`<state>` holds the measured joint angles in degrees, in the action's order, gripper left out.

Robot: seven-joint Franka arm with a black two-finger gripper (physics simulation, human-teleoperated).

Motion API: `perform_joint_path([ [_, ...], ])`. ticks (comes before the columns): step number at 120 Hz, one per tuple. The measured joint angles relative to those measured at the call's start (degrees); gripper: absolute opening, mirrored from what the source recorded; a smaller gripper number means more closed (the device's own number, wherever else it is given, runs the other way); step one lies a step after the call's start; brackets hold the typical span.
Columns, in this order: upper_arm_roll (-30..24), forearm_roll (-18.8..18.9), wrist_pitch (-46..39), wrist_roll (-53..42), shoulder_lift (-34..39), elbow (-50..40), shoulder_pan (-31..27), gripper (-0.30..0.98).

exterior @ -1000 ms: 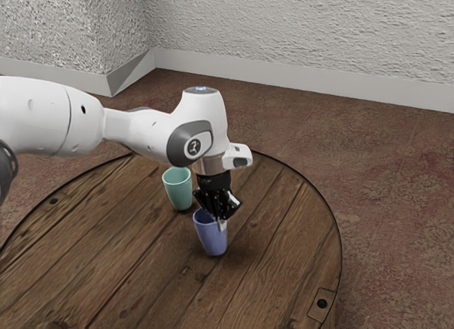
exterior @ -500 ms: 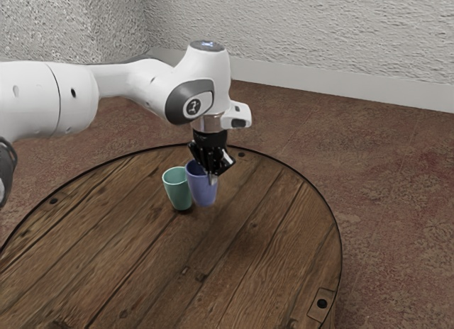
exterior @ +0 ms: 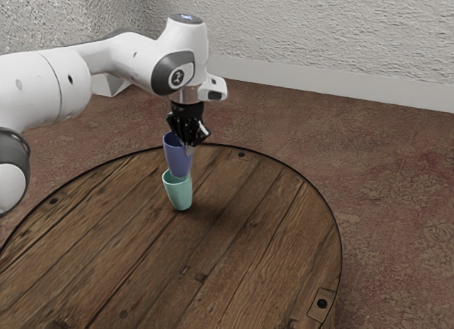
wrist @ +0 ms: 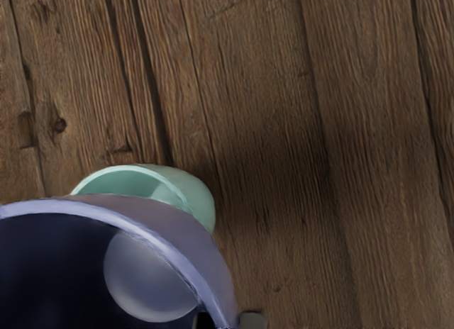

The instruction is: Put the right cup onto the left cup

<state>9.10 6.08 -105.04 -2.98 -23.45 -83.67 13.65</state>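
in the exterior view, the claw (exterior: 189,147) grasps the purple cup (exterior: 177,161) by its rim, upright above the green cup (exterior: 180,195), which stands on the wooden table (exterior: 262,237). the purple cup's base overlaps the green cup's mouth in this view; i can't tell whether they touch. in the wrist view, the purple cup's wall sits between the two fingertips (wrist: 253,320) and partly hides the green cup.

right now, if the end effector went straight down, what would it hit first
Carrying the blue cup, the end effector would probably bring that cup's base onto or into the green cup first; depth alignment is unclear.
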Motion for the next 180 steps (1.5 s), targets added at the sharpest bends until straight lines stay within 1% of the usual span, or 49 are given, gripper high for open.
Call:
perform_joint_path([
  [52, 1.5, -3.8, 0.4, -5.3, -3.0, 2.9, -2.4, -0.1],
  [97, 1.4, -5.8, -1.6, -7.9, -7.2, 3.0, -3.5, -0.1],
  [101, 1.3, -6.1, -1.8, -8.1, -7.3, 3.0, -3.5, -0.05],
  [120, 1.1, -7.6, -1.9, -8.7, -6.6, 3.0, -3.3, 0.3],
  [134, 1.3, -8.1, -1.4, -9.1, -4.4, 3.0, -2.9, 0.46],
  [151, 1.2, -8.3, -0.2, -9.4, -1.3, 3.0, -2.6, 0.57],
  [163, 1.5, -8.4, 0.9, -9.6, 4.1, 0.6, -1.2, 0.61],
  [180, 5.5, -8.4, 2.6, -9.7, 11.4, -5.6, 3.6, 0.65],
])
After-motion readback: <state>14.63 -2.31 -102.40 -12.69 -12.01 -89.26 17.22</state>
